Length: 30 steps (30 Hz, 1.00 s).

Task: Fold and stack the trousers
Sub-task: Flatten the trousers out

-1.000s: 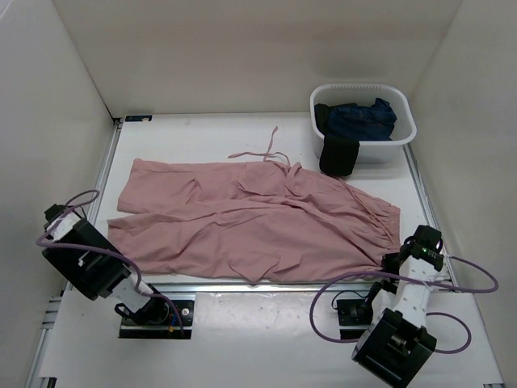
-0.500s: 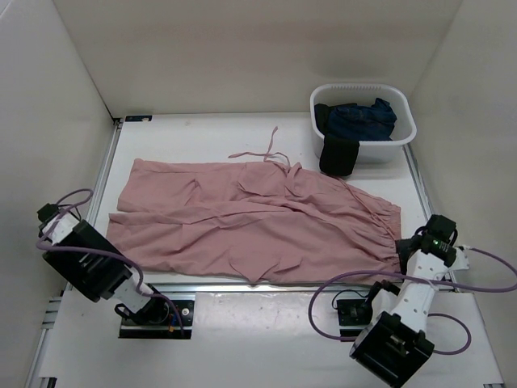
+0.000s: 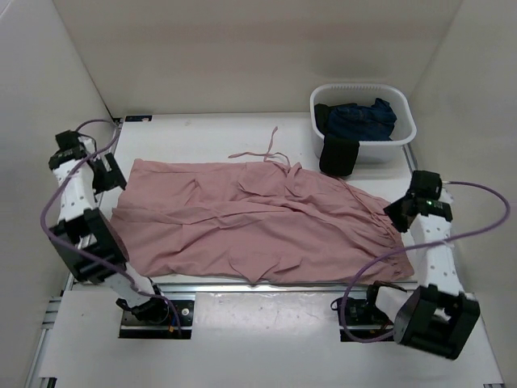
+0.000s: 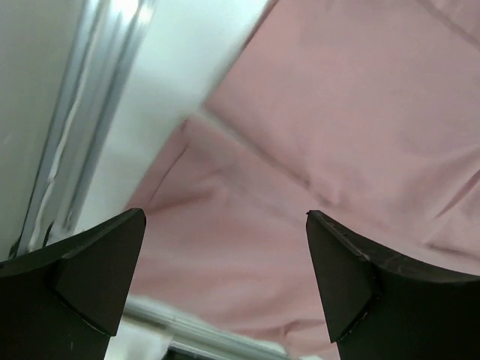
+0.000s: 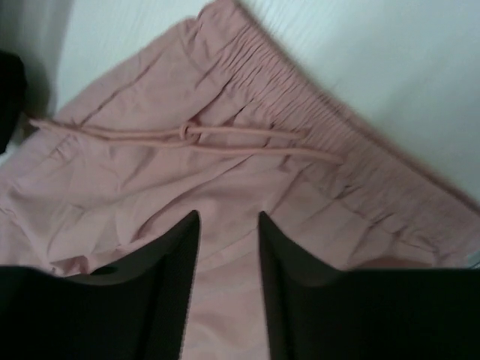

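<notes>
Logging the bench as I see it from the remote station, biggest item first.

1. Table [image 3: 194, 133]: white top, carrying everything listed below.
2. Trousers [image 3: 258, 222]: dusty pink and wrinkled, spread flat at full length across the middle of the table. The leg ends lie toward 9 o'clock and the gathered waistband [image 3: 386, 222] toward 3 o'clock. I see no fold in them anywhere, so I judge the task to be at its very start, with every fold and the stacking left to do.
3. Tub [image 3: 362, 87]: white plastic, at 1 o'clock, just beyond the trousers.
4. Navy garment [image 3: 359, 120]: bundled inside the tub.
5. Black cloth [image 3: 338, 155]: draped over the tub's near wall, its lower edge close to the trousers. I cannot tell if it touches them.
6. Left gripper [image 4: 225, 217]: over the leg ends at 9 o'clock, jaws spread wide with nothing in them. Pink fabric and a strip of table edge show between the jaws.
7. Right gripper [image 5: 229, 215]: over the waistband end at 3 o'clock, jaws only a narrow gap apart, nothing held. Fabric shows through the gap.
8. Drawstring [image 3: 266, 152]: a thin pink cord, with one length trailing onto bare table toward 12 o'clock. In the right wrist view a knotted stretch lies on the fabric beside the waistband.

Remark: with an arm at each end, I read this as the set-up for a further grasp.
</notes>
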### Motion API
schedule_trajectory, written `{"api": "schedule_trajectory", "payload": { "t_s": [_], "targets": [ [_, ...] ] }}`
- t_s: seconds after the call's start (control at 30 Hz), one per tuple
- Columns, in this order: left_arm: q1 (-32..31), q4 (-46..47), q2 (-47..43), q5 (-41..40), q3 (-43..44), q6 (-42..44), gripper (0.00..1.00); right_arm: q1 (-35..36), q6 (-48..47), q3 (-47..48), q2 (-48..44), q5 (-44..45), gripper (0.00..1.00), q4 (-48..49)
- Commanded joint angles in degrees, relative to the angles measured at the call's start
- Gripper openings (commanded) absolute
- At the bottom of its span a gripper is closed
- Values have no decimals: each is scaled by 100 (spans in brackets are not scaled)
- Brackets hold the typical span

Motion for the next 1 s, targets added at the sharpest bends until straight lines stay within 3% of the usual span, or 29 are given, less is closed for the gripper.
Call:
{"api": "schedule_trajectory", "payload": {
  "t_s": [0.0,0.1,0.2,0.3,0.47,0.6,0.73,0.83,0.87,0.97],
  "targets": [
    [-294,-162,926,291,740,-3,100,506,95,13,681,-188,39,493],
    [-532,-161,1911,2,1550,-3,100,673,341,-57,1296,-189,24,633],
    [-830,23,2509,-279,1709,-3,100,674,570,-136,1824,-250,19,757],
    [-1164,523,2765,-964,1122,-3,100,542,702,-136,2335,22,15,555],
    [-1148,1042,2888,-1781,43,-3,82,121,887,-435,2670,-197,15,555],
    [-797,1219,2625,-1661,-399,-3,79,-152,844,-637,2451,-329,15,502],
    [-743,1158,2283,-1177,-32,-3,91,-153,439,333,2248,-391,28,292],
    [-998,1008,2212,-782,889,-3,95,-153,307,1091,2388,-189,34,-120],
    [-998,947,2264,-677,1144,-3,100,-153,307,1538,2459,-119,42,-192],
    [-1069,781,2685,-255,2173,-3,100,-153,359,2129,2854,-57,60,-192]
  ]
}}
